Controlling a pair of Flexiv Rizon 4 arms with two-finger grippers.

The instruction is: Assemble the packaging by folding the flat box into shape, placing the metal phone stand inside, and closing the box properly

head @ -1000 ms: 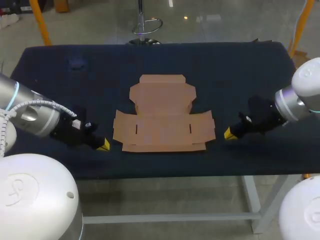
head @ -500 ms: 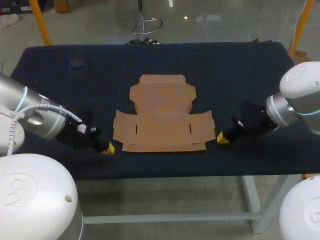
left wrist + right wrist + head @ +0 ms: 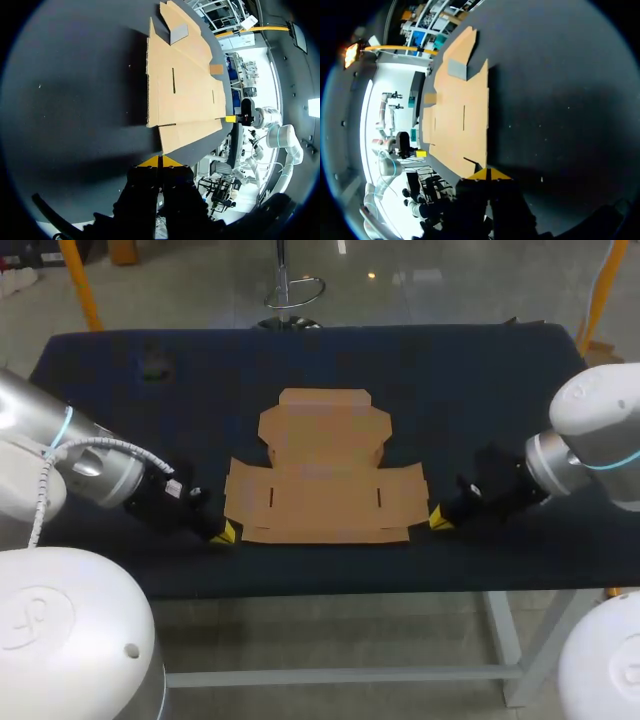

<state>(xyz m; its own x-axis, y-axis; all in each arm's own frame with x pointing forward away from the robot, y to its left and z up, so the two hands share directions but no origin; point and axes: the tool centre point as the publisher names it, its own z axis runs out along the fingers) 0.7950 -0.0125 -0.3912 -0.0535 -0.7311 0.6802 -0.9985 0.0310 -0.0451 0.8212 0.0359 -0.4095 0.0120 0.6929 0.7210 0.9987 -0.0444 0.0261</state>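
The flat box [image 3: 325, 475] lies unfolded in the middle of the table [image 3: 460, 380], a tan cardboard blank pressed flat on the dark cover. Its widest panel runs along the edge nearest the robot, with side flaps spread out to either side, and a narrower tabbed panel stretches away on the far side. Two short slits [image 3: 272, 498] are cut into the wide panel, one toward each side flap. From the left wrist view the box [image 3: 182, 85] also carries a small grey patch [image 3: 179, 33] on its far panel; the right wrist view shows the same blank [image 3: 457, 120] from the opposite side.

The left end effector [image 3: 226, 533] sits low at the box's near left corner, just beside the cardboard edge; whether it touches cannot be told. In its own wrist view the yellow tips [image 3: 159, 161] are pressed together with only a thin seam between them and nothing held, the box corner just ahead of them.

The right end effector [image 3: 437, 521] sits at the box's near right corner, likewise just beside the side flap. Its tips [image 3: 489, 174] are also closed together and empty, with the cardboard edge just ahead.

Each wrist view catches the other end effector beyond the box – the right one [image 3: 231, 118] and the left one [image 3: 420, 153].
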